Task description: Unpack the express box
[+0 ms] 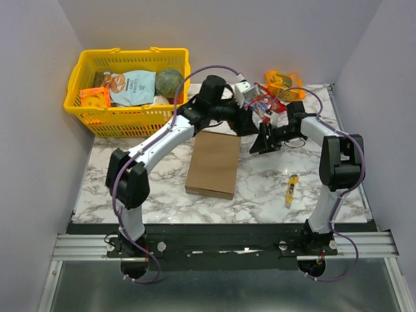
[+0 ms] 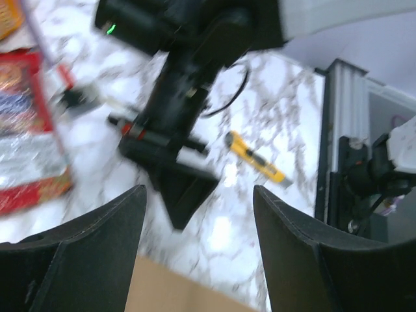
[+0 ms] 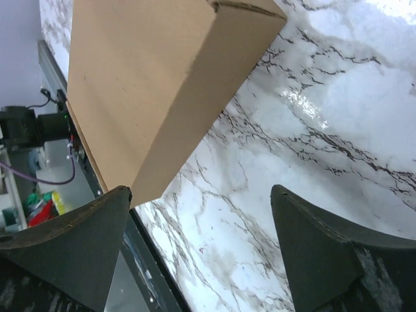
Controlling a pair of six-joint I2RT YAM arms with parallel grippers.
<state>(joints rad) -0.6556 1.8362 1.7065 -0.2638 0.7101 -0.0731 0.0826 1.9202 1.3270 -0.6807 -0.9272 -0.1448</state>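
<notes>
Express box (image 1: 213,164) is lying flat mid-counter (image 1: 257,192), lid down and apparently shut. Nothing is coming out of it, so unpacking looks not yet begun.

Both arms are reaching in over its far right corner. Left tool (image 2: 198,195) is standing wide apart and gripping nothing. Right tool (image 3: 200,195) is likewise gaping and empty, hanging low near the box; I cannot tell whether it is touching. My guess is that the pair are lining up on the lid edge, one to steady and one to lift.

Yellow knife (image 1: 292,189) is lying on the counter well to the right of the box, by the right arm. It is probably there for tape, though no tape is showing. Yellow basket (image 1: 123,117) is sitting at the far left, holding groceries.

Top view is giving the layout but showing neither tool's fingers clearly. Left wrist view is showing the right tool's black body ahead, the knife beyond it, a red packet (image 2: 26,130) at left, and only a strip of cardboard. Right wrist view is showing the box's top face, side wall and corner close up.
</notes>
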